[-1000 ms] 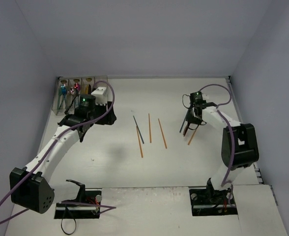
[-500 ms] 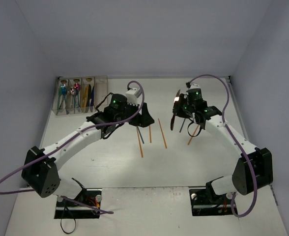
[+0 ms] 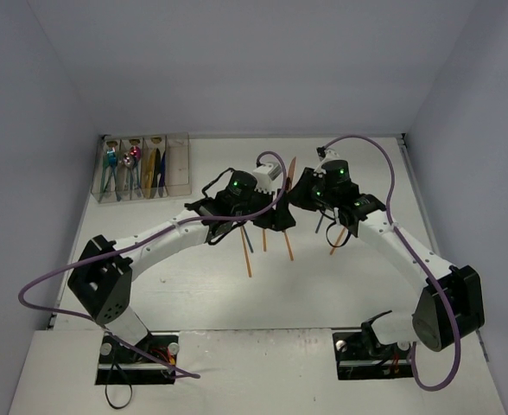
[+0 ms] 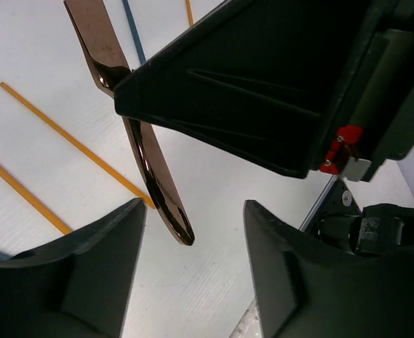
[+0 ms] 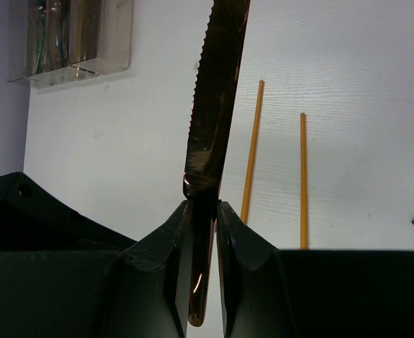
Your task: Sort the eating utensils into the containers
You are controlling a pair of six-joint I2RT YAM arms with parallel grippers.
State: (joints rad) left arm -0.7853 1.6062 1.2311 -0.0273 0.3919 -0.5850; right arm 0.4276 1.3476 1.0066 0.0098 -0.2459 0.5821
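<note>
Sorting looks well under way but unfinished. The containers [image 3: 181, 164] sit at the far left of the desk [image 3: 323, 290]; three bins hold teal, pink and gold-and-black utensils, and I cannot make out anything in the rightmost one. Over the middle of the desk the right claw [image 5: 203, 211] is clenched on a copper serrated knife [image 5: 217, 84]. The left claw [image 4: 193, 215] is released, with its fingers either side of the knife's handle end and not touching it, so this reads as a handover. Four orange sticks [image 3: 246, 253] and two thin blue sticks [image 3: 248, 238] lie loose on the desk, not yet binned.
</note>
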